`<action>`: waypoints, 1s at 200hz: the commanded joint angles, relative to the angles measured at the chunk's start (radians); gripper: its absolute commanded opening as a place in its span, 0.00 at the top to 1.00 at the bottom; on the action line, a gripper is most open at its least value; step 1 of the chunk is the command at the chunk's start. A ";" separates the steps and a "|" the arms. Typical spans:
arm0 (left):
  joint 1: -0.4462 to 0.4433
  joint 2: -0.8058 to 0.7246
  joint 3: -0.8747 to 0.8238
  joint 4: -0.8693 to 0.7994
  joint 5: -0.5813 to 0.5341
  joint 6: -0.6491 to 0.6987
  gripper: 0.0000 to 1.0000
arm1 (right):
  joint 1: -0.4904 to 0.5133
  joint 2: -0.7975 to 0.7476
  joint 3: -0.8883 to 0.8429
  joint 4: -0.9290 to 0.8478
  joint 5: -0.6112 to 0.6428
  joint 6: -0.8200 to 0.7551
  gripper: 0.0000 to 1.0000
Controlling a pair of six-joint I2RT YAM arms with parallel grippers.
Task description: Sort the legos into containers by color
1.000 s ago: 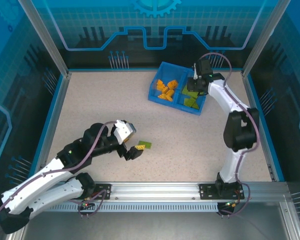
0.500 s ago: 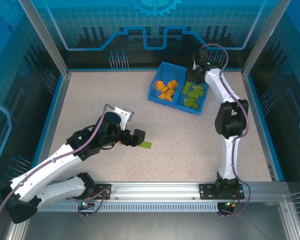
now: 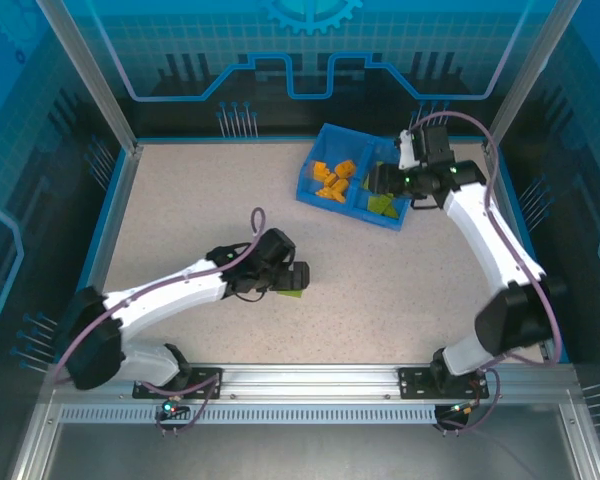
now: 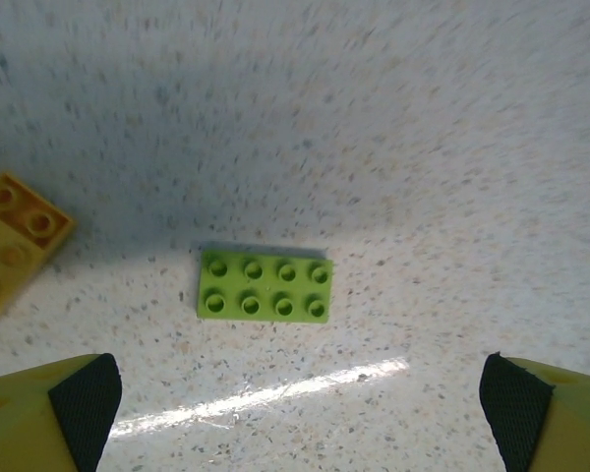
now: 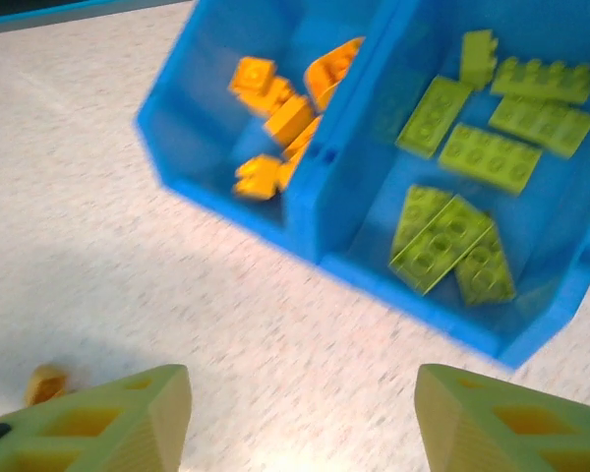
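nearest the arm bases, the left pincer (image 4: 300, 403) hangs wide open and empty over the counter (image 4: 452, 147). a light green lego (image 4: 265, 286) lies flat, studs up, a little ahead of the line between its fingertips. an orange lego (image 4: 15, 231) sits near it on the left.

the risk here, as i judge it: a straight drop would land short of the green piece and skid it away, or a sloppy close could drag the orange one along.

farther back, the right pincer (image 5: 300, 413) is open and holds nothing, just before the blue tray (image 5: 305, 246). orange pieces fill the tray's left compartment, green ones the right. a low sweep there could knock the tray's wall and shift it.
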 commanded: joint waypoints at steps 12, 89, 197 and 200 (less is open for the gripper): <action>-0.028 0.146 0.059 -0.001 -0.033 -0.123 0.01 | 0.055 -0.126 -0.128 -0.028 -0.055 0.023 0.22; -0.034 0.388 0.192 -0.091 -0.123 -0.034 0.01 | 0.077 -0.191 -0.159 -0.101 -0.032 -0.011 0.15; -0.029 0.450 0.131 -0.047 -0.047 -0.005 0.19 | 0.109 -0.202 -0.189 -0.155 -0.258 -0.023 0.15; -0.029 0.450 0.129 -0.047 -0.048 -0.005 0.20 | 0.111 -0.201 -0.194 -0.163 -0.286 -0.030 0.16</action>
